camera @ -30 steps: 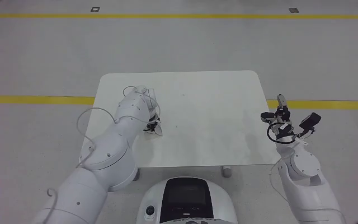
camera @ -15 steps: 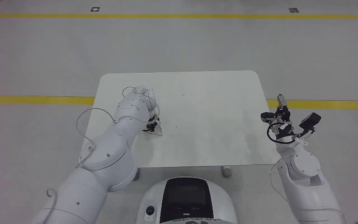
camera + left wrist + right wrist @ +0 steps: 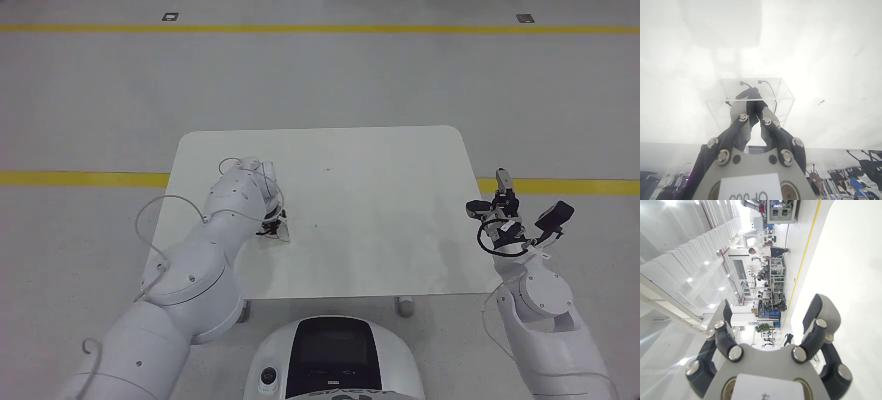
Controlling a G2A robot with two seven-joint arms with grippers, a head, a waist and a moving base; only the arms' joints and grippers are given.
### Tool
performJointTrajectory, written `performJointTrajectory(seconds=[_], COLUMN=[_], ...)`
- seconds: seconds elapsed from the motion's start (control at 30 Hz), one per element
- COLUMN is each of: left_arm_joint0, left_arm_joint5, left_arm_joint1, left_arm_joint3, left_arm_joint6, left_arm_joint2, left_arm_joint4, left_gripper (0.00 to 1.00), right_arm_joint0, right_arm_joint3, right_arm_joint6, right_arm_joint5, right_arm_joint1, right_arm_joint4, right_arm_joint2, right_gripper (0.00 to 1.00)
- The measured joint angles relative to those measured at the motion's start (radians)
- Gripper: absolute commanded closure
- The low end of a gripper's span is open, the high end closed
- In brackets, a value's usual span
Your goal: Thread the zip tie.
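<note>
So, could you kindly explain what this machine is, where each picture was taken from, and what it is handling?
It is a robot with two arms at a white table. The top view looks down from above its arms; each wrist view sits on one arm, looking along its jaws. The left arm ends inside a clear box on the table that holds black zip ties; whether it grips one is unclear. The right arm hangs beside the table, jaws open and empty.

arms: white shells, grey cables | wrist plates: grey, silver screws | fingers: black ribbed pads
</note>
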Motion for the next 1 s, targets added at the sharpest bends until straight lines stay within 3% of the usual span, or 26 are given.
performJointTrajectory(seconds=[1.0], left_arm_joint0=[-0.028], left_arm_joint5=[-0.074], left_arm_joint1=[-0.013], left_arm_joint3=[0.012], left_arm_joint6=[0.024], left_arm_joint2=[0.003], left_arm_joint4=[-0.016], left_gripper=[1.00], right_arm_joint0=[0.000], right_arm_joint3=[0.000], right_arm_joint6=[0.000], right_arm_joint5=[0.000], right_arm_joint1=[0.000], right_arm_joint4=[0.000], right_arm_joint2=[0.000], right_gripper=[0.00])
